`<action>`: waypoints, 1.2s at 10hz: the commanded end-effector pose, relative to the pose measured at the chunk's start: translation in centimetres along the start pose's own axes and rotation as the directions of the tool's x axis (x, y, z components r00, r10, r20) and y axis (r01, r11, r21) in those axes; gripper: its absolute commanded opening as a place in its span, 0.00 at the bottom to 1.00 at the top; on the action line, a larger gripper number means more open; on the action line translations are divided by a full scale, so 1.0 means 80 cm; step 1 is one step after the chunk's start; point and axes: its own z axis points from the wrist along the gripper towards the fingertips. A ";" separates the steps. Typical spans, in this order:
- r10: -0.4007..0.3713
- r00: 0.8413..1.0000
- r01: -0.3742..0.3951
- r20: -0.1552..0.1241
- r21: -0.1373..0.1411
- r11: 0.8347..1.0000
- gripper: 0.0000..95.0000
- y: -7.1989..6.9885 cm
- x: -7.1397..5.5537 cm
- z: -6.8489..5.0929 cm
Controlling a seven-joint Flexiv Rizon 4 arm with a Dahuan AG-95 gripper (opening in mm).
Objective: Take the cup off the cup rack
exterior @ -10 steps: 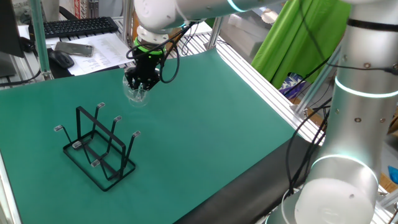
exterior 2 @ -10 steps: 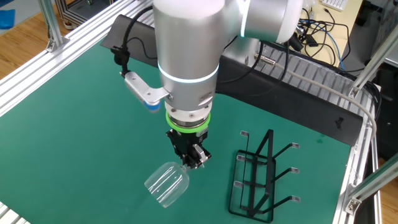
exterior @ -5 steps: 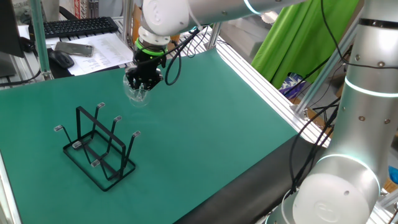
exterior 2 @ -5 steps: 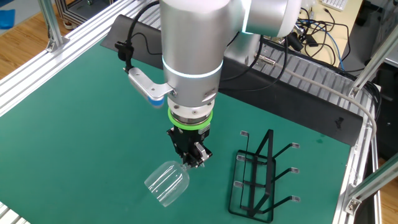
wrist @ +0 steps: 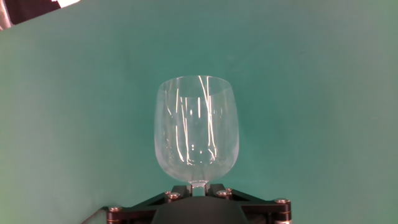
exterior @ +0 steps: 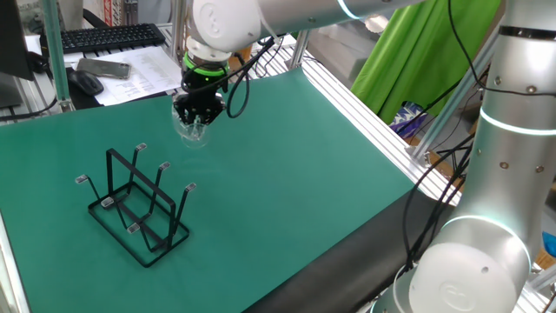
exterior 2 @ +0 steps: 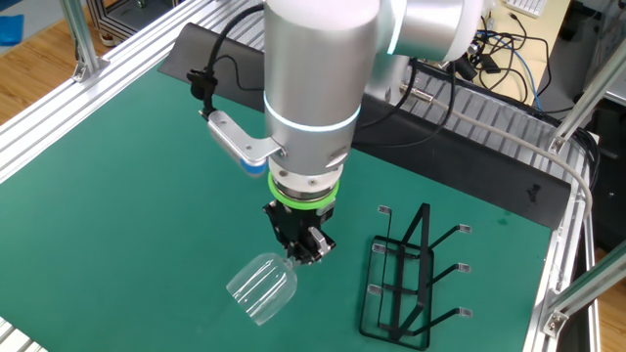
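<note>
Hand (exterior 2: 305,252) points down, pinching the stem of the cup (exterior 2: 262,288); bowl lies sideways beyond its fingertips.

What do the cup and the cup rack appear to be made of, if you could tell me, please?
The cup: clear glass by its look, though clear plastic can't be ruled out; fully see-through, glossy, with bright streak reflections on the bowl. The cup rack: thin black wire, probably coated or painted metal; slim rods, dark even finish, small pale tips on its prongs.
</note>
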 end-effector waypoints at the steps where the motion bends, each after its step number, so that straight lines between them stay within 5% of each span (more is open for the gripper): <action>1: -0.008 1.000 0.008 0.027 0.011 1.000 0.00 -0.003 0.001 -0.006; 6: -0.006 0.998 0.006 0.058 0.000 1.000 0.00 -0.003 0.001 -0.006; 12: 0.009 0.998 -0.008 0.062 -0.014 1.000 0.00 0.002 0.010 0.010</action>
